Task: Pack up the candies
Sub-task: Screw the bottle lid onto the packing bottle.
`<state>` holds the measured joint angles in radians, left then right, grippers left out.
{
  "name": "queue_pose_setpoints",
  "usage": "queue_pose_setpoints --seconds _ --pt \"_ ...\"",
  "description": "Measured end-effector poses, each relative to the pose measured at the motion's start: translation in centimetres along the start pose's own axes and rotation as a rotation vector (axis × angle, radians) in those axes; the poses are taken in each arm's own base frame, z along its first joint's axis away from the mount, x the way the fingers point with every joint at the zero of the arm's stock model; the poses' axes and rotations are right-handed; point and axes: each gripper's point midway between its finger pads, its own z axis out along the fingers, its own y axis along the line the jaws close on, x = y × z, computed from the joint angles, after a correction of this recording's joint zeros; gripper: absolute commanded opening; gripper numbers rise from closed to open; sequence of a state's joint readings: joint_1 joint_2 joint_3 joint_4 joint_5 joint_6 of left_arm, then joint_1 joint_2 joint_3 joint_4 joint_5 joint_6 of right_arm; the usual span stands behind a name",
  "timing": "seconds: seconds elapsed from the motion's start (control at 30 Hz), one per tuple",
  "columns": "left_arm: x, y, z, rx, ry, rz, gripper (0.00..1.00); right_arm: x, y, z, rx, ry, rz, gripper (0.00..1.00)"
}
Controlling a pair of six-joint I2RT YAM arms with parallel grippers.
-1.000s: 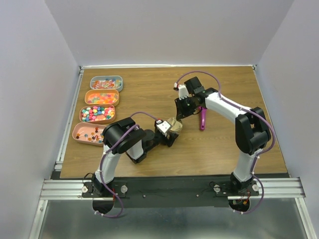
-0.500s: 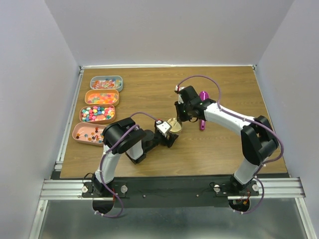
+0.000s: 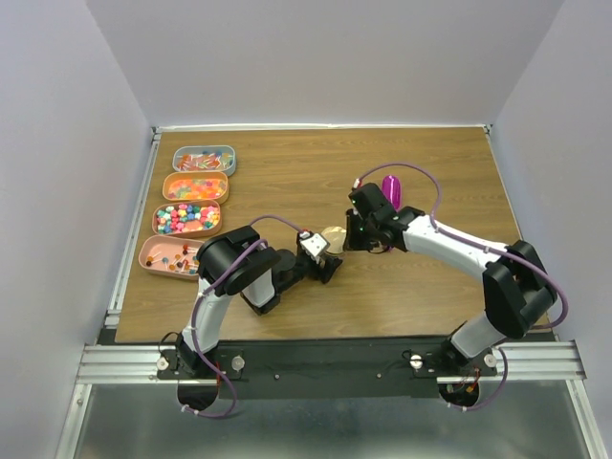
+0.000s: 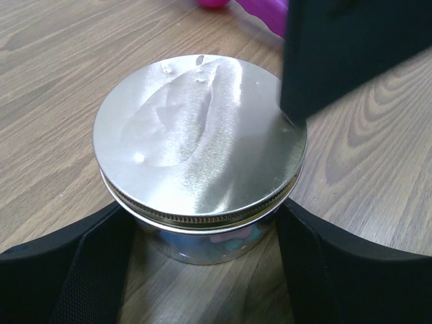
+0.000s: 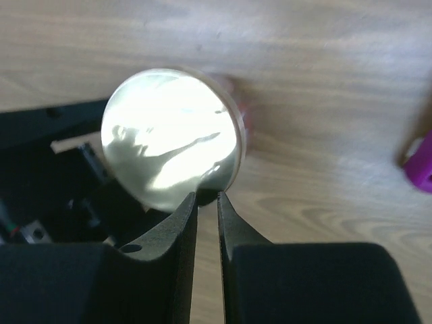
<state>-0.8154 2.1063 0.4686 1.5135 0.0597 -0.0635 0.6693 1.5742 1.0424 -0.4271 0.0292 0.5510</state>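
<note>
Top view: four trays of candies line the table's left edge, too many sweets to count. One magenta scoop lies toward the right edge. One tin sits near the centre, between left gripper and right gripper.

Left wrist: fingers are spread wide and clasp the tin's sides. One lid is on top. Coloured bits under it are likely candies.

Right wrist: fingers are nearly together at the lid's rim; pinch uncertain. Best to brace the tin, seat the lid level, then screw it on.
</note>
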Motion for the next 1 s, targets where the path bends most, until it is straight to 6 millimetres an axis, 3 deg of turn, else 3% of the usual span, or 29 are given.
queue_pose_setpoints --seconds 0.13,0.23,0.33,0.4,0.53,0.6,0.77,1.0 --pt "-0.1 0.0 0.1 0.0 -0.003 -0.001 0.81 2.0 1.1 -0.6 -0.042 0.07 -0.001 0.24" --pt "-0.1 0.0 0.2 0.0 -0.004 -0.004 0.81 3.6 0.0 -0.7 -0.017 0.137 -0.01 0.26" --pt "-0.1 0.0 0.2 0.0 -0.004 -0.004 0.81 2.1 -2.4 -1.0 0.024 0.138 -0.001 0.3" --pt "-0.1 0.0 0.2 0.0 -0.004 -0.004 0.81 -0.2 -3.1 -1.4 0.027 0.108 -0.02 0.32" --pt "-0.1 0.0 0.2 0.0 -0.005 -0.004 0.81 -4.5 -2.1 -1.8 -0.039 0.051 -0.118 0.33" --pt "-0.1 0.0 0.2 0.0 -0.004 -0.004 0.81 -5.6 -1.4 -1.5 -0.076 0.048 -0.17 0.33" --pt "-0.1 0.0 0.2 0.001 -0.004 -0.005 0.81 -6.7 -0.1 0.5 -0.156 0.099 -0.298 0.33" --pt "-0.1 0.0 0.2 0.002 -0.005 -0.005 0.81 -5.4 -0.3 3.0 -0.195 0.191 -0.392 0.32"
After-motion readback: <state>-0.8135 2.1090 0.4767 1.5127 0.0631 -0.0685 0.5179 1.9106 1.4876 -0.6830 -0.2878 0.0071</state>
